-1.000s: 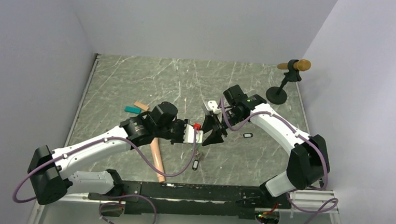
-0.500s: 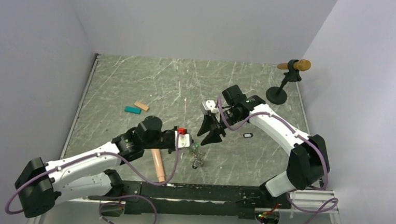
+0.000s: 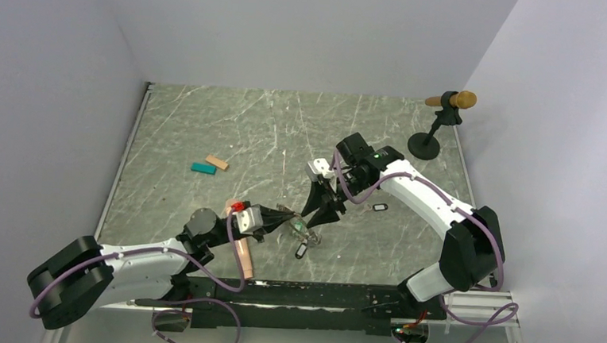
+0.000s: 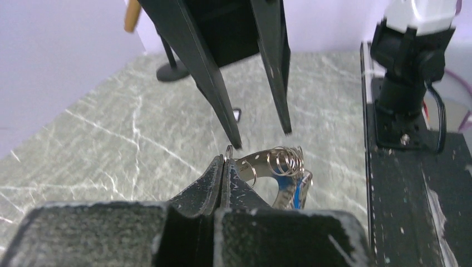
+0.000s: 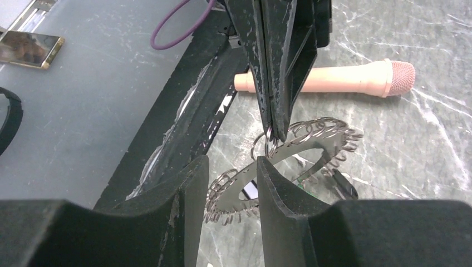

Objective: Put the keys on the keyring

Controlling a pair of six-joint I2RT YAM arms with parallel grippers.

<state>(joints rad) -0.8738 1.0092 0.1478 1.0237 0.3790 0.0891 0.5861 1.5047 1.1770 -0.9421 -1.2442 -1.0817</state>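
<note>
The keyring (image 3: 306, 232) is a flat metal loop fringed with small split rings, well above the table. My left gripper (image 3: 288, 217) is shut on one small ring at its edge (image 4: 227, 151). The loop (image 4: 276, 159) curves away to the right, with a blue key (image 4: 295, 192) hanging under it. My right gripper (image 3: 314, 218) is open, pointing mostly sideways, its fingers (image 4: 218, 83) just above the loop. In the right wrist view the loop (image 5: 303, 146) passes between my open right gripper (image 5: 229, 192). A black key (image 5: 346, 186) lies beneath. Loose keys lie on the table (image 3: 301, 251), (image 3: 379, 207).
A peach microphone-shaped cylinder (image 3: 240, 253) lies under the left arm, also in the right wrist view (image 5: 334, 78). Teal (image 3: 203, 168) and tan (image 3: 217, 163) blocks lie at the far left. A black stand (image 3: 438, 124) is at the far right. The black base rail (image 3: 317, 293) runs along the near edge.
My left gripper has turned but barely shifted, still holding the keyring at about the same height. My right gripper has shifted slightly left and stays open over the ring.
</note>
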